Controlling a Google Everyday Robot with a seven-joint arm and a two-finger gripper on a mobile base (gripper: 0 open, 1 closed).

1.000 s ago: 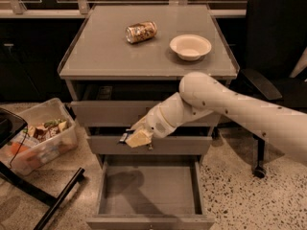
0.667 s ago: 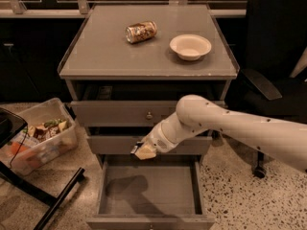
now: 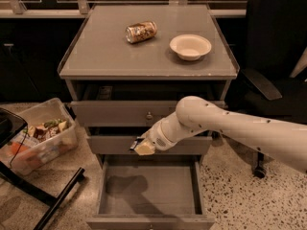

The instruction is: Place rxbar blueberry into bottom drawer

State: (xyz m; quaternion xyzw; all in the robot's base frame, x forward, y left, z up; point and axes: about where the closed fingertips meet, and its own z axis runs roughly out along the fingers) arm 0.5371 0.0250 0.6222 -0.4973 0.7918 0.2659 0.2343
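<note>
My gripper [image 3: 143, 148] hangs in front of the middle drawer, just above the back of the open bottom drawer [image 3: 158, 193]. A small dark navy piece with white print, the rxbar blueberry [image 3: 135, 143], sticks out at the left of the fingertips, and the gripper is shut on it. Most of the bar is hidden by the fingers. The bottom drawer is pulled far out and its plain grey inside shows only my arm's shadow. My white arm reaches in from the right.
A tan patterned can [image 3: 141, 31] lies on its side on the cabinet top [image 3: 105, 56], with a white bowl [image 3: 190, 46] to its right. A clear bin of snacks [image 3: 38, 140] stands on the floor at left, above a black stand leg [image 3: 53, 202]. A dark chair [image 3: 276, 75] is at right.
My gripper has moved down and a little right with the bar, from in front of the middle drawer's upper edge to just above the open bottom drawer.
</note>
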